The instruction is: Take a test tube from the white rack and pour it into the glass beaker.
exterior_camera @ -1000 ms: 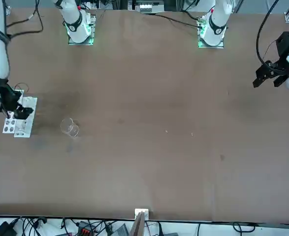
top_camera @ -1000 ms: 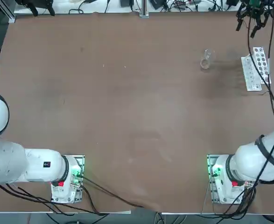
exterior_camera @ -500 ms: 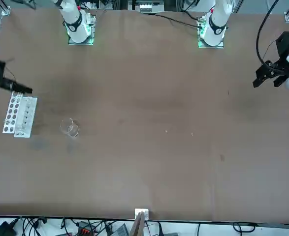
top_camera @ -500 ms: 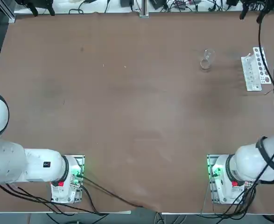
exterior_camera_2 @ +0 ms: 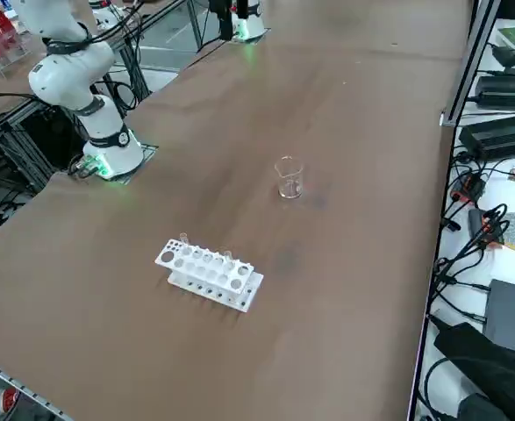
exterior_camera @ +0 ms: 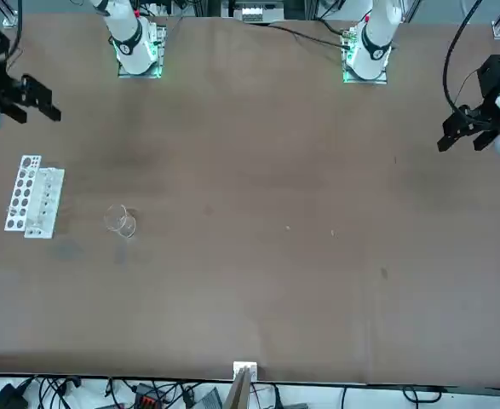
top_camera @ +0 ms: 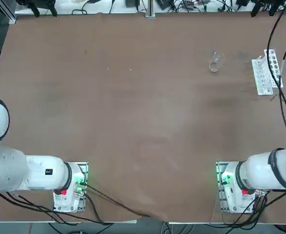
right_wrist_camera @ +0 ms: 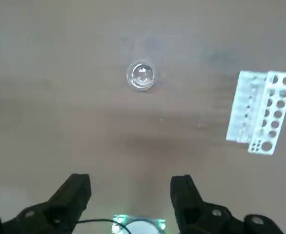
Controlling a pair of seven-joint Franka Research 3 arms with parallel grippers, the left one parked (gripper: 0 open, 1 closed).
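The counter (top_camera: 133, 112) is showing a matte brown surface, flat and faintly mottled, with most of its middle lying bare. The white rack (top_camera: 266, 71) is sitting near the counter's far corner on the robot's right side, a long rectangular block of white plastic with rows of round holes on top and a lower stepped tier along one side (exterior_camera_2: 209, 274). A thin clear test tube (exterior_camera_2: 184, 240) seems to be standing upright in a hole at one end of the rack, its rim just showing; it is hard to make out. The glass beaker (top_camera: 216, 62) is standing upright, well apart from the rack and further in from the right edge, a small see-through cup with a round rim (right_wrist_camera: 142, 75). The right gripper (right_wrist_camera: 130, 195) is hanging high above the counter, pointing down, its two dark blocky fingers (right_wrist_camera: 74, 195) standing wide apart with nothing between them; in the front view it is sitting above the left-hand edge, between the rack and the robot's near edge. Black cables and power bricks are crowding the strip beyond the far edge.
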